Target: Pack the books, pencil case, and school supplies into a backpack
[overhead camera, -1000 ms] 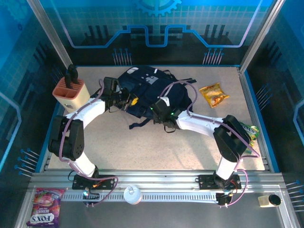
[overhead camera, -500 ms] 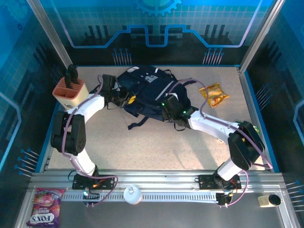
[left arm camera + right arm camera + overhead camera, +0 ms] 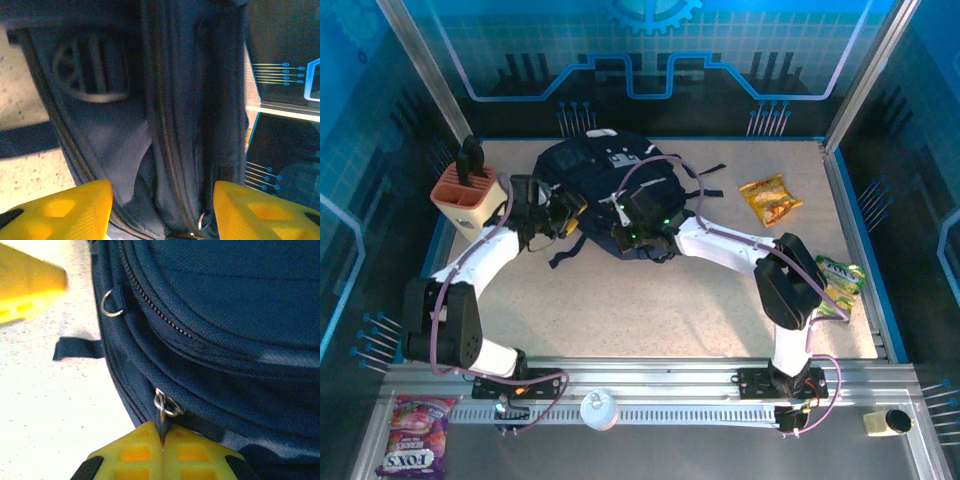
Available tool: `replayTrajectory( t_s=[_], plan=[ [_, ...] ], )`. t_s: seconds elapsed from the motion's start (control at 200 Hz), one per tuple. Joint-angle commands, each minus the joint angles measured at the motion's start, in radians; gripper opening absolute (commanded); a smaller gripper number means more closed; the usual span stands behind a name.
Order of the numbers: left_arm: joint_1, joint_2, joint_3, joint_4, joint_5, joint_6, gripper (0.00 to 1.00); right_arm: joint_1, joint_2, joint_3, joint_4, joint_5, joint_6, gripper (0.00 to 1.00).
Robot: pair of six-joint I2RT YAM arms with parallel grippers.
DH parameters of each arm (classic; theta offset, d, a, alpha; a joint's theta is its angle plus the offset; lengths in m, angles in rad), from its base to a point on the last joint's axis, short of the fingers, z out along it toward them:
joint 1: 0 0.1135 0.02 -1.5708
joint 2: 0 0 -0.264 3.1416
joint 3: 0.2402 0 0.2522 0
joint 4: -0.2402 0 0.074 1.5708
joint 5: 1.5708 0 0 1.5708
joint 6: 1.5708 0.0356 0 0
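The dark navy backpack (image 3: 588, 162) lies at the back of the table, left of centre. My right gripper (image 3: 623, 224) is at its near edge, shut on a dark zipper pull (image 3: 161, 423) that hangs from a metal ring (image 3: 167, 407); its yellow fingertips (image 3: 135, 452) are pressed together. My left gripper (image 3: 574, 210) is at the backpack's left side, open. Its two yellow fingers (image 3: 60, 207) stand wide apart, with a zipper seam of the backpack (image 3: 170, 125) between them. The books, the pencil case and the school supplies are out of view.
A peach-and-cream knife block (image 3: 470, 192) stands at the far left. A yellow-orange snack bag (image 3: 770, 198) lies at the back right, a green item (image 3: 838, 276) by the right edge. Dark straps (image 3: 565, 250) trail onto the table in front of the backpack.
The backpack has slid left and towards the back. My right gripper moved left with the zipper pull. My left gripper opened and let go of the backpack's edge.
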Motion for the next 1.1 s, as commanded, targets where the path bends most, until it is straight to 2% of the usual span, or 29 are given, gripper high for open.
replayTrajectory(
  t_s=[0.0,0.12,0.275,0.37,0.64,0.83,0.95,1.095],
  plan=[
    [0.000,-0.017,-0.100,0.157,0.095,-0.124,0.56,0.019,0.023,0.064,0.061,-0.097,-0.014,0.00],
    [-0.002,-0.001,-0.165,0.306,0.153,-0.209,0.54,0.024,0.036,0.070,0.072,-0.132,-0.001,0.00],
    [-0.003,0.032,-0.169,0.362,0.161,-0.233,0.50,0.025,0.038,0.064,0.076,-0.144,0.007,0.00],
    [-0.002,0.021,-0.176,0.356,0.136,-0.235,0.49,0.025,0.036,0.059,0.077,-0.140,0.013,0.00],
    [0.001,-0.108,-0.182,0.206,-0.006,-0.175,0.49,0.020,0.034,0.039,0.083,-0.124,0.029,0.00],
    [0.000,-0.072,-0.164,0.226,0.020,-0.193,0.49,0.018,0.026,0.029,0.091,-0.129,0.035,0.00],
    [0.000,-0.010,-0.143,0.291,0.060,-0.213,0.44,0.018,0.024,0.026,0.095,-0.135,0.035,0.00],
    [0.000,0.045,-0.110,0.352,0.078,-0.221,0.43,0.018,0.016,0.012,0.099,-0.141,0.035,0.00]
  ],
)
